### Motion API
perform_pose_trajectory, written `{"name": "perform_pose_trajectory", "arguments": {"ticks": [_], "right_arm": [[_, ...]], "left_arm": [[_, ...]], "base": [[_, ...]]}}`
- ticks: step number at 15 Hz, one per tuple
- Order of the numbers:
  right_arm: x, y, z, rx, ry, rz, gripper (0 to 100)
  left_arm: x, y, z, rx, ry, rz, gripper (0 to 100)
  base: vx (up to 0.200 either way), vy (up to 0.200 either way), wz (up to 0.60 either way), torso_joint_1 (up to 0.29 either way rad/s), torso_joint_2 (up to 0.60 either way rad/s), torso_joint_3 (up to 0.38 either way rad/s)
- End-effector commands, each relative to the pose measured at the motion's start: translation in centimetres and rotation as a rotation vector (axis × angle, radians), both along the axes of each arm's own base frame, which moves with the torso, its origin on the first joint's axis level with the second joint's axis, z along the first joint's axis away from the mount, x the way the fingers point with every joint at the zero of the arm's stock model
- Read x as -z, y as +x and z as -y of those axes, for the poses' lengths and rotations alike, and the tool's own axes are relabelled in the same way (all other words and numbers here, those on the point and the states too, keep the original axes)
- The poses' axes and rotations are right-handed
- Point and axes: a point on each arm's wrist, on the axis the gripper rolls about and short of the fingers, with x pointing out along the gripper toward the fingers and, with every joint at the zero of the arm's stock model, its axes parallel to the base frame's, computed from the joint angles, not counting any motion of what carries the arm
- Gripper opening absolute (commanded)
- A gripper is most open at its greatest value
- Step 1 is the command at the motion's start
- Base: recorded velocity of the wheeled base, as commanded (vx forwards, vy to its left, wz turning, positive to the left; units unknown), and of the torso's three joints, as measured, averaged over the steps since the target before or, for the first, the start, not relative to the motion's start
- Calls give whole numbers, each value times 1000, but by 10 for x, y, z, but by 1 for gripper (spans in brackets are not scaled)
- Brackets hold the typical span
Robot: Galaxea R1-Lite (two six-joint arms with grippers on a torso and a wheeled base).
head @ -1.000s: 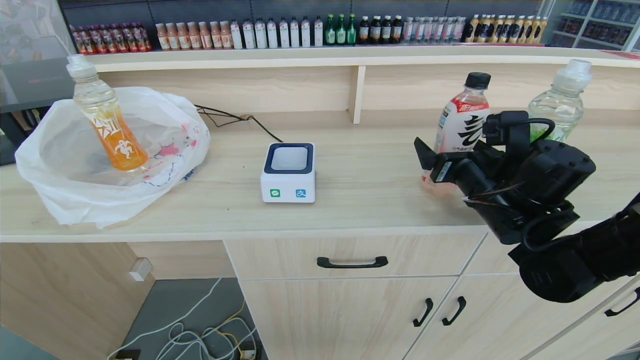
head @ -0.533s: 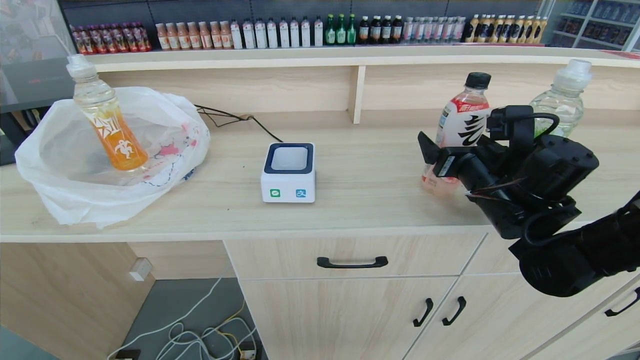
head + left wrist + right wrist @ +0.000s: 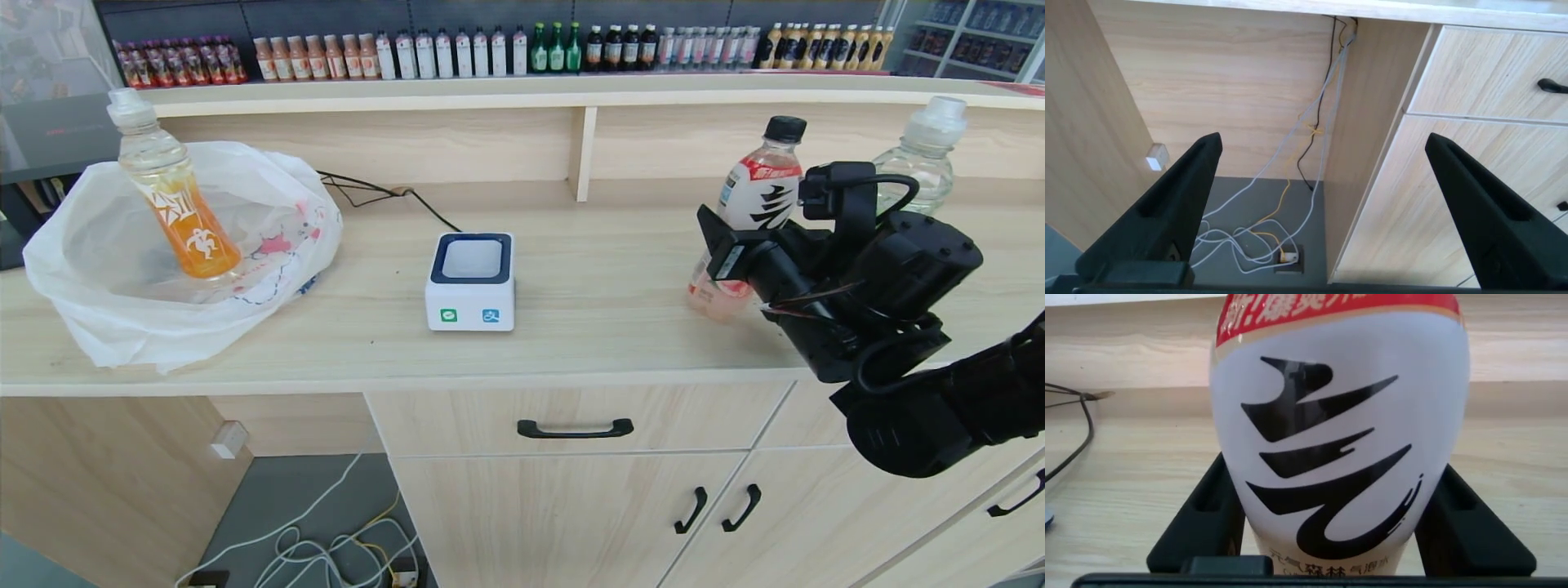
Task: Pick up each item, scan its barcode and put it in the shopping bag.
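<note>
Here, at the right end of the wooden checkout counter [image 3: 604, 278], the right gripper [image 3: 729, 247] is closed around the lower half of a black-capped pink drink bottle [image 3: 759, 192], its dark fingers pressed against both sides of the white label. The bottle's base appears to rest on the counter, leaning slightly. A clear bottle with a white cap [image 3: 918, 163] stands just behind it, to the right. The white barcode scanner [image 3: 471, 282] sits at the centre of the counter, window facing up, well apart from the bottle. At the far left, the white plastic shopping bag [image 3: 277, 204] lies open, with an orange drink bottle [image 3: 175, 200] already standing inside it. The left gripper [image 3: 1323, 140] hangs below counter level with its fingers spread wide and nothing between them, facing the cabinet side and loose floor cables. The step in hand looks to be the pickup of the pink bottle, with one item bagged and two to go. To do it well, the grip should be firm enough that the smooth label does not slip. The lift should rise straight up so the clear bottle behind is not knocked. The bottle then needs turning so its barcode faces the scanner window. Where the barcode lies on the label cannot be told.
</note>
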Motion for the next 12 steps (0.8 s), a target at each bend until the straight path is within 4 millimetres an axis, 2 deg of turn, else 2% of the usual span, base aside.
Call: {"name": "perform_pose_trajectory", "arguments": {"ticks": [1,9,12], "right_arm": [[-5,-2,1,0,6,15,0],[-22,-15,2,-6,20,63,0],[-34,-33,-5,-41,31,87,0]], "left_arm": [[0,0,0,1,0,0,100],[0,0,0,1,0,0,100],[0,0,0,1,0,0,100]], "base": [[0,0,0,0,0,0],[0,0,0,0,0,0],[0,0,0,0,0,0]]}}
